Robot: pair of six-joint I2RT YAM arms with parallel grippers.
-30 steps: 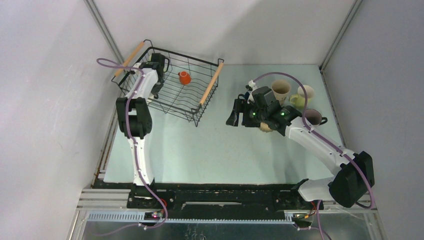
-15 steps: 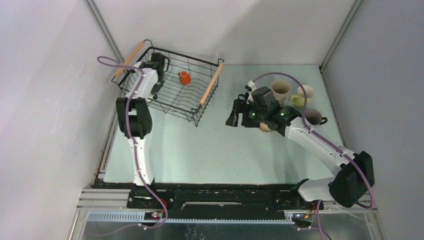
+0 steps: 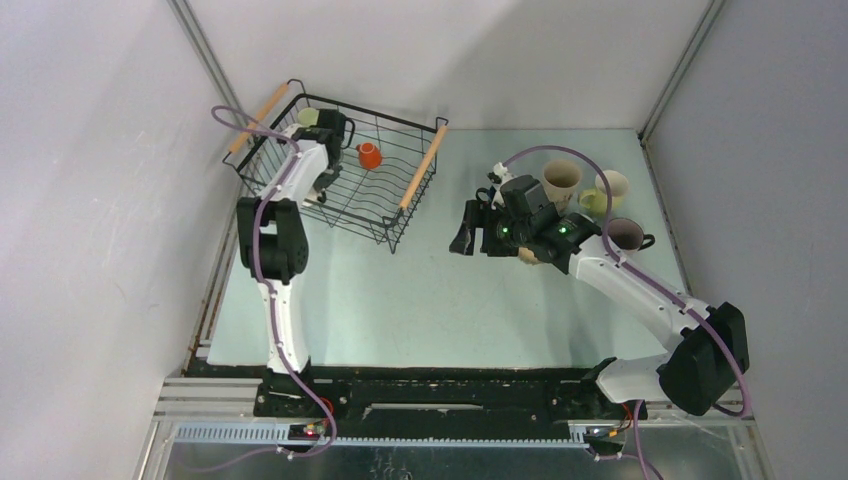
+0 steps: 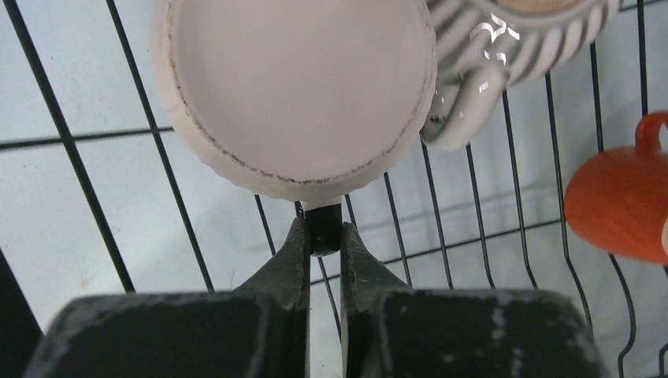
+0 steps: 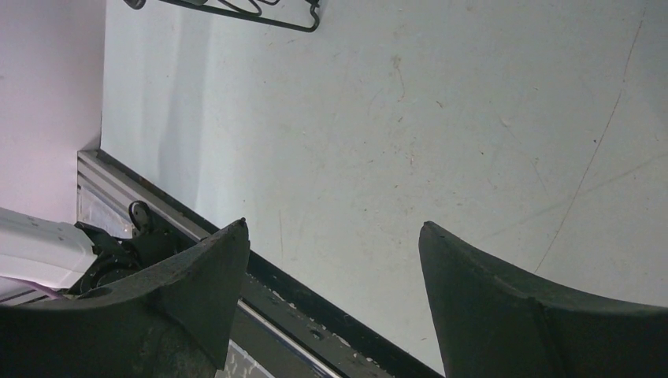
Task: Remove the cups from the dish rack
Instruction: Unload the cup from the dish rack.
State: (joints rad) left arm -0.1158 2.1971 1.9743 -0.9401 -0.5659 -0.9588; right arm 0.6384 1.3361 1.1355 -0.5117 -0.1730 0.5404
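The black wire dish rack (image 3: 422, 168) stands at the back left. My left gripper (image 3: 322, 128) is inside it, shut on the black handle (image 4: 323, 228) of a pale cup (image 4: 299, 87), whose base faces the wrist camera. The cup (image 3: 307, 117) shows pale at the rack's back left. A striped ribbed cup (image 4: 504, 47) and an orange cup (image 4: 622, 209) sit beside it; the orange cup (image 3: 369, 155) lies mid-rack. My right gripper (image 3: 466, 232) is open and empty over the table, right of the rack; its fingers (image 5: 213, 268) frame bare table.
Unloaded cups stand at the back right: a cream cup (image 3: 561, 180), another cream one (image 3: 612, 185), a pale green one (image 3: 592, 204) and a mauve one (image 3: 628, 235). Another cup (image 3: 530, 257) is partly hidden under the right arm. Grey walls close in on both sides.
My left gripper has shifted a little right and up inside the rack, and the pale cup now shows at its tip. The right arm has barely moved.
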